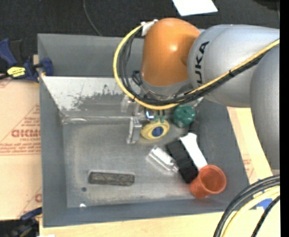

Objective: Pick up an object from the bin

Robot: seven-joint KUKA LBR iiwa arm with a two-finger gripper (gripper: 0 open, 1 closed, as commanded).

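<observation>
Judging by position, the step in hand is the approach: the gripper point(140, 126) hangs up and left of the orange cup point(209, 180), and whether it is apart or closed cannot be told (the arm's orange cover point(169, 51) overhangs it). Nearest is a yellow disc with a blue centre point(155, 130), just beside the gripper on the cup's side. The next move likely calls for centring on that disc before clamping.

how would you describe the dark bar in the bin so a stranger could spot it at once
Look at the grey bin and go to the lower left of its floor in the camera view. A dark grey bar lies flat there, alone. Unlike the orange cup and black block crowded at the right, it is long, thin and touches nothing.
</observation>
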